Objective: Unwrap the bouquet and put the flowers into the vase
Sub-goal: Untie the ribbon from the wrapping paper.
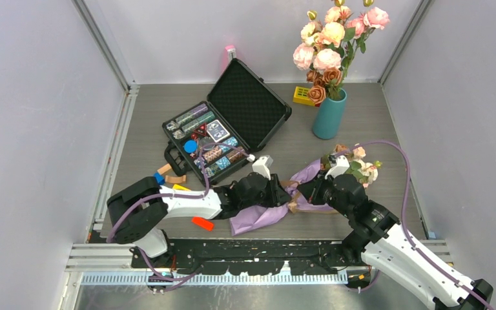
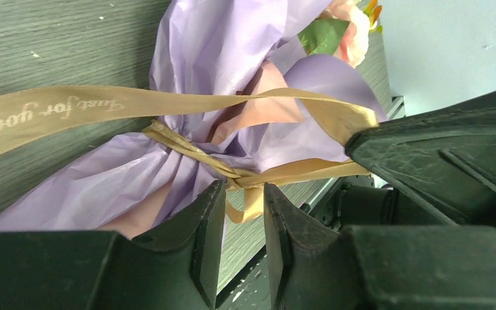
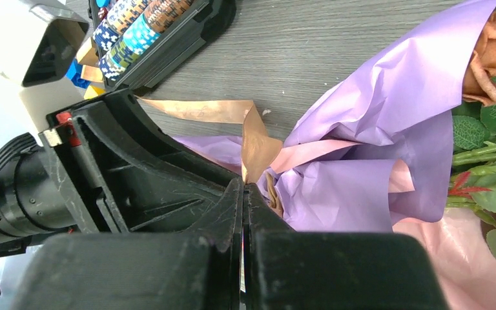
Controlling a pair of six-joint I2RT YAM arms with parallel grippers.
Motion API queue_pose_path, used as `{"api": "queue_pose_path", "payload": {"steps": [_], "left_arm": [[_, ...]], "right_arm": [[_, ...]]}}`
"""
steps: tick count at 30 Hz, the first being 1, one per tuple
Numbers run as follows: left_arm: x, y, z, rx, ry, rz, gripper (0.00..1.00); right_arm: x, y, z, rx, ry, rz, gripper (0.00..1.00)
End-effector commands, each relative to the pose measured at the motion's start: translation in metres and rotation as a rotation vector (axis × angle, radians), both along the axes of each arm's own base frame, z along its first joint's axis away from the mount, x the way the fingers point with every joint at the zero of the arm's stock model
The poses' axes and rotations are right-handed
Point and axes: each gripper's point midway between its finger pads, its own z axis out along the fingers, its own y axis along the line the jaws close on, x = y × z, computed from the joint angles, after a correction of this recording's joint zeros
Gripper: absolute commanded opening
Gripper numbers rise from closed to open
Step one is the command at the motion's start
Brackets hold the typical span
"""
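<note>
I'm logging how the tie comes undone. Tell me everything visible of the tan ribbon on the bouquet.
The tan ribbon is a flat, satiny band with pale script reading "Just for you". It is knotted around the pinched waist of the bouquet, which lies on the table. One length stretches across the lilac paper to the right gripper, which is shut on it. A short tail hangs between the slightly parted fingers of the left gripper, not visibly pinched.

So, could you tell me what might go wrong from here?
1. The right gripper pinches the ribbon, while the left gripper is open at the knot: a pull may drag the bouquet instead of untying it.
2. The vase already holds big roses, so new stems may hardly fit.
</note>
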Motion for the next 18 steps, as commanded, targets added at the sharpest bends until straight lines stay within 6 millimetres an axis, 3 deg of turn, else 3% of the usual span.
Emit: {"api": "queue_pose_path", "payload": {"steps": [1,6,18], "left_arm": [[0.011,-0.009,0.042,-0.153,-0.079,0.08,0.3],[0.015,-0.012,0.043,-0.185,-0.072,0.123,0.3],[0.012,0.0,0.021,-0.175,-0.014,0.274,0.25]], "right_arm": [[0.006,0.001,0.005,0.017,-0.02,-0.02,0.0],[0.007,0.003,0.004,0.016,-0.016,-0.015,0.0],[0.006,0.0,0.005,0.014,-0.023,-0.027,0.0]]}}
